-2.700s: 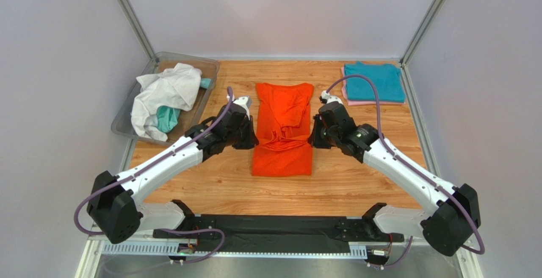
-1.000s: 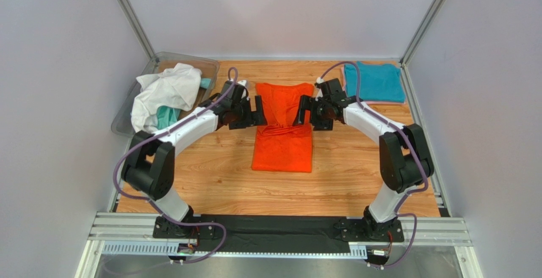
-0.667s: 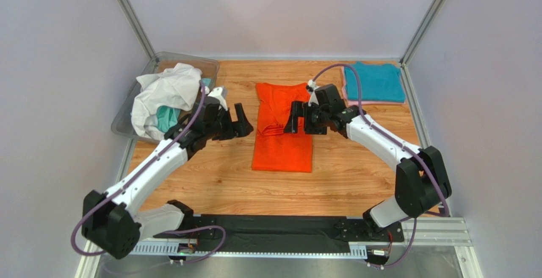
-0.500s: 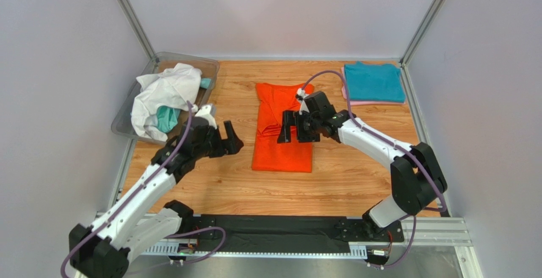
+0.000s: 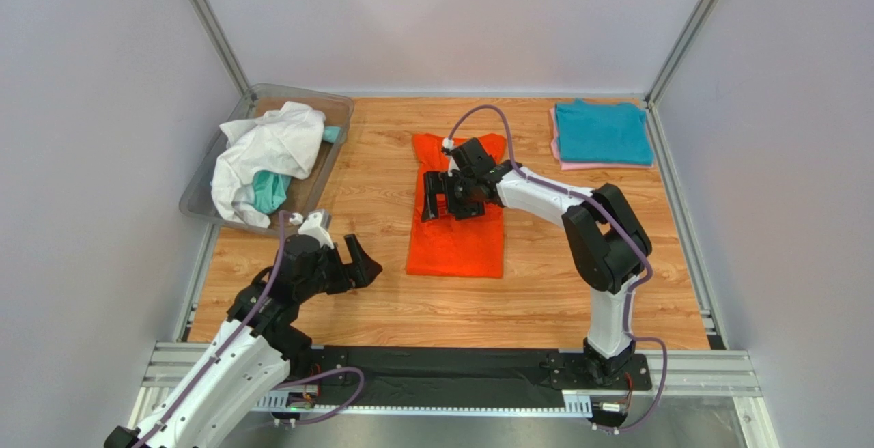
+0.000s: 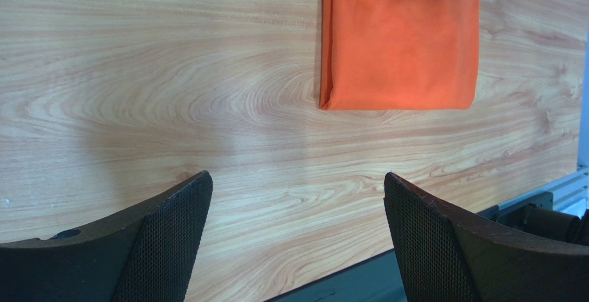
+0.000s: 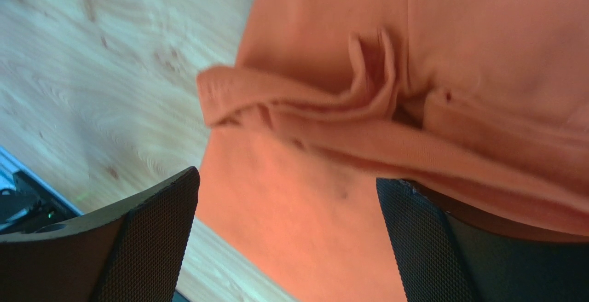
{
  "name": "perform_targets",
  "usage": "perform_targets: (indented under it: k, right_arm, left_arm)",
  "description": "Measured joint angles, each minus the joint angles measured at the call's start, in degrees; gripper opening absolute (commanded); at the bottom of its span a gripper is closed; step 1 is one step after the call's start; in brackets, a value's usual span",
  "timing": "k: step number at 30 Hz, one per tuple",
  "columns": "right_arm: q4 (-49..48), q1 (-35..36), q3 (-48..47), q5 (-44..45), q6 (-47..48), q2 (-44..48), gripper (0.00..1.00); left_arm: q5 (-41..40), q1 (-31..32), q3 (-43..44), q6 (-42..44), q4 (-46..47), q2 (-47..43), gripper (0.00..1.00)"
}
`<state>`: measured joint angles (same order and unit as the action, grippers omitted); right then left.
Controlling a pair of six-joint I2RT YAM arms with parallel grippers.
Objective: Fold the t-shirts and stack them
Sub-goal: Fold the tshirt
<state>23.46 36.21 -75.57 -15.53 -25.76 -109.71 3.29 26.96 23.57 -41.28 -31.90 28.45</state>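
Note:
The orange t-shirt [image 5: 458, 238] lies partly folded in the middle of the table, with a bunched ridge across its middle [image 7: 332, 102]. My right gripper [image 5: 443, 202] hovers open over the shirt's left half, at that ridge, with orange cloth showing between its fingers [image 7: 287, 178] but nothing pinched. My left gripper [image 5: 355, 267] is open and empty, low over bare wood near the front left. It stands well apart from the shirt, whose near end shows in its view [image 6: 399, 39]. A folded teal t-shirt [image 5: 602, 131] lies on a pink one [image 5: 557, 153] at the back right.
A clear plastic bin [image 5: 202, 187] at the back left holds a crumpled white t-shirt [image 5: 265, 149] and a teal one [image 5: 269, 192]. The enclosure's metal posts and grey walls border the table. The black base rail [image 5: 451, 364] runs along the near edge.
My left arm has pulled back from the shirt's left edge toward the front left. My right gripper has swept left across the shirt to its left half. Both grippers have opened.

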Motion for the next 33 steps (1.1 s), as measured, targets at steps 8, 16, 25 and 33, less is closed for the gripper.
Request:
perform_targets:
  k: [8,16,25,33]
  right_arm:
    - [-0.2,0.0,-10.3,4.3,0.6,-6.8,1.0]
    - [0.1,-0.1,-22.3,8.2,1.8,-13.6,1.0]
    - [1.2,-0.4,-14.6,15.8,1.9,-2.9,1.0]
    - [1.0,-4.4,11.2,21.6,-3.2,31.4,1.0]
  left_arm:
    - [2.8,0.0,0.0,-0.7,0.0,1.5,1.0]
    - [5.0,0.0,-1.1,-1.2,0.9,2.2,1.0]
    - [9.4,0.0,-2.1,-1.7,7.0,9.6,1.0]
    - [18.6,0.0,-1.7,-1.6,21.8,28.3,1.0]
